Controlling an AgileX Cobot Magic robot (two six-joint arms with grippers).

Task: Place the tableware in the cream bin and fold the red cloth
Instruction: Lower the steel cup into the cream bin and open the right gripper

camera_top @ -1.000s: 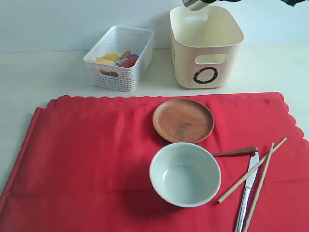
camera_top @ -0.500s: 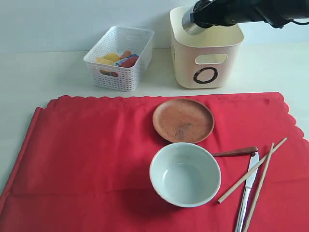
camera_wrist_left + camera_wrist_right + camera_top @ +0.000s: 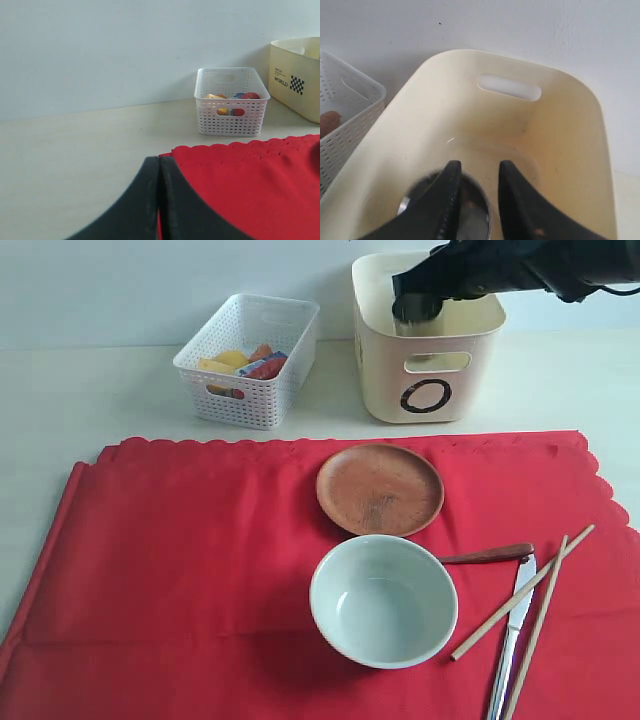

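The large scalloped red cloth (image 3: 200, 560) lies spread flat on the pale bench (image 3: 100, 400). It carries the pale green-white bowl (image 3: 384, 600), round brown wooden plate (image 3: 380, 490), silver knife (image 3: 512, 630), light wooden chopsticks (image 3: 560, 558) and brown-handled spoon (image 3: 490, 554).

Behind it stands the tall cream plastic bin (image 3: 380, 370). The right tool (image 3: 479, 170) reaches into it, jaws partly apart either side of the shiny steel cup's (image 3: 472, 212) wall and, as far as I can tell, not pinching it. The cup is still high inside the bin.

To finish well, widen fully, then lift straight up clear of cup and rim before swinging away.

The left tool (image 3: 159, 162) is closed, empty, beside the cloth's corner.
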